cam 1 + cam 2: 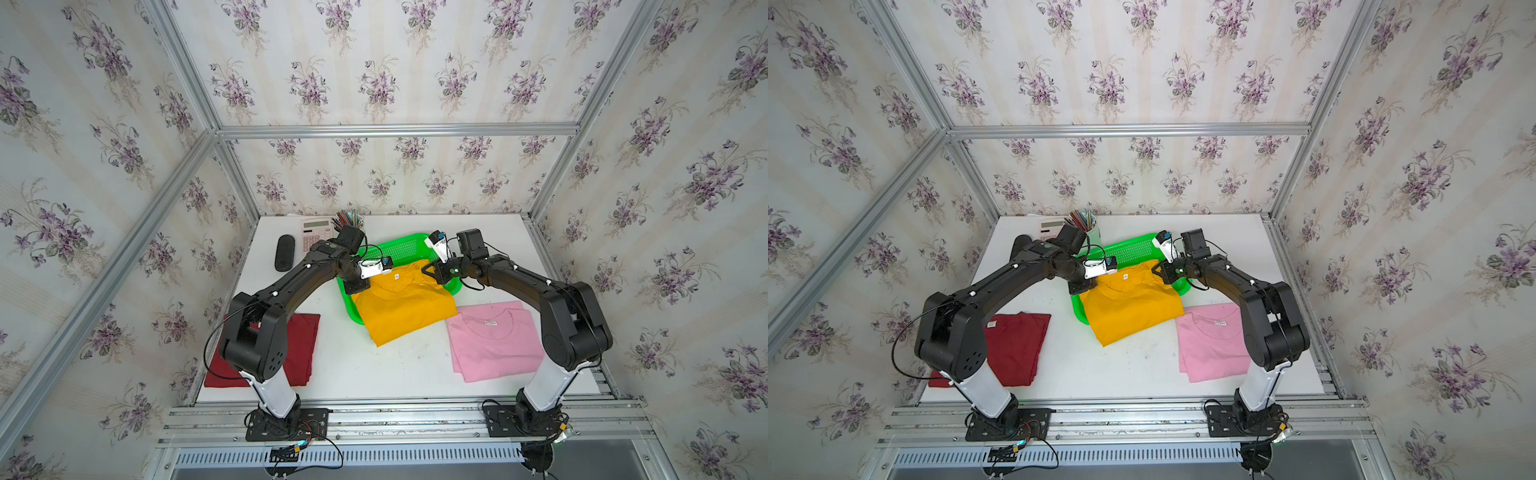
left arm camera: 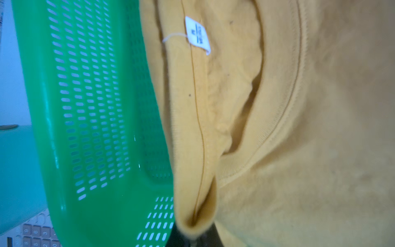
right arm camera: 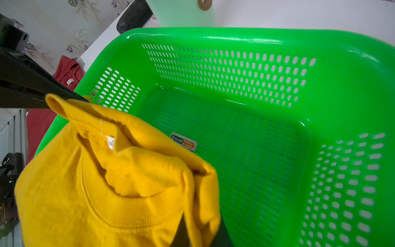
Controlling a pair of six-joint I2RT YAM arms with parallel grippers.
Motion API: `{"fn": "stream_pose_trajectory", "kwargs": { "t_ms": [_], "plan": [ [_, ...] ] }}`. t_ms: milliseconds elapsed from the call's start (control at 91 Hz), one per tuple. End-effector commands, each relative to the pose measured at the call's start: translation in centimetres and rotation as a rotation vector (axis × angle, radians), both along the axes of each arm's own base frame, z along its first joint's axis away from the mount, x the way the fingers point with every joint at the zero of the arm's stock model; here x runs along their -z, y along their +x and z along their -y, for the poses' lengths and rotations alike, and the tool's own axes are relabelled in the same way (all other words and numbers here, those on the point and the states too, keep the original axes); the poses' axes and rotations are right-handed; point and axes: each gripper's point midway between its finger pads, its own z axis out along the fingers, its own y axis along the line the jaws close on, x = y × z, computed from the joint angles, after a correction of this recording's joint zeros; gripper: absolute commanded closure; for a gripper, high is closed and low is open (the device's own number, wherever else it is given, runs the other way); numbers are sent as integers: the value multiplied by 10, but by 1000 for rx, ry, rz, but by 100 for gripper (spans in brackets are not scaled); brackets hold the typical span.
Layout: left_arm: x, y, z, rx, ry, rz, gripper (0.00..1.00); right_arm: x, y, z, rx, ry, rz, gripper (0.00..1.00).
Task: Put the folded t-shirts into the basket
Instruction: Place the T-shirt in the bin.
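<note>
- Enclosure lined with violet-sprig wallpaper [image 1: 374, 62]. A white counter [image 1: 374, 365] carries everything.
- The basket [image 1: 401, 248] sits at the far centre. Its floor is bare in the right wrist view except for a sticker [image 3: 183, 142], so I judge no shirt is stowed yet.
- The mustard yellow t-shirt [image 1: 405, 307] has its collar edge lifted over the basket. Its near half drapes across the near rim and lies on the counter. The neck label [image 2: 197, 34] faces up.
- The left tool [image 2: 193, 236] is pinched shut on the shirt's far left corner, with a fold of cloth between the fingers.
- The right tool [image 3: 202, 233] is clamped the same way on the far right corner.
- I read the two corner grips as a way to keep the folded rectangle spread so the layers don't spill open.
- The dark red t-shirt [image 1: 305, 336] lies flat near left and the light pink t-shirt [image 1: 494, 340] near right. Both are outside the basket.
- The calculator [image 1: 316, 232], pencil cup [image 1: 351, 220] and a dark remote-like object [image 1: 285, 252] sit far left, beside the left arm's wrist.
- Next, in my judgement, I carry the shirt farther so the hem clears the near rim before letting go.
</note>
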Motion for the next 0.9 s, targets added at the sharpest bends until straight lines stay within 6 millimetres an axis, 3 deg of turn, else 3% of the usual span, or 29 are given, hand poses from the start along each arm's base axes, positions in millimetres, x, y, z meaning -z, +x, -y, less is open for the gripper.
{"fn": "stream_pose_trajectory", "kwargs": {
  "t_ms": [0, 132, 264, 352, 495, 692, 791, 890],
  "plan": [
    [-4, 4, -3, -20, -1, 29, 93, -3, 4, -5, -21, 20, 18, 100],
    [-1, 11, -9, -41, 18, 49, 94, -10, 10, -7, -14, 27, 36, 100],
    [-11, 28, -10, -68, 21, 141, 94, -15, 21, -4, 31, 11, 59, 100],
    [-5, 33, -6, -67, 16, 131, 94, -3, 28, 0, 59, -27, 49, 100],
    [26, 35, -3, -91, 20, 68, 97, 26, 25, 6, 95, -48, 5, 100],
    [48, 21, 2, -106, -1, 39, 97, 44, 15, 14, 134, -57, -29, 100],
    [50, 15, 1, -103, 16, 32, 97, 35, 9, 15, 130, -52, -12, 100],
    [29, 17, 3, -98, 2, 70, 97, 10, 8, 16, 130, -36, 44, 100]
  ]
}}
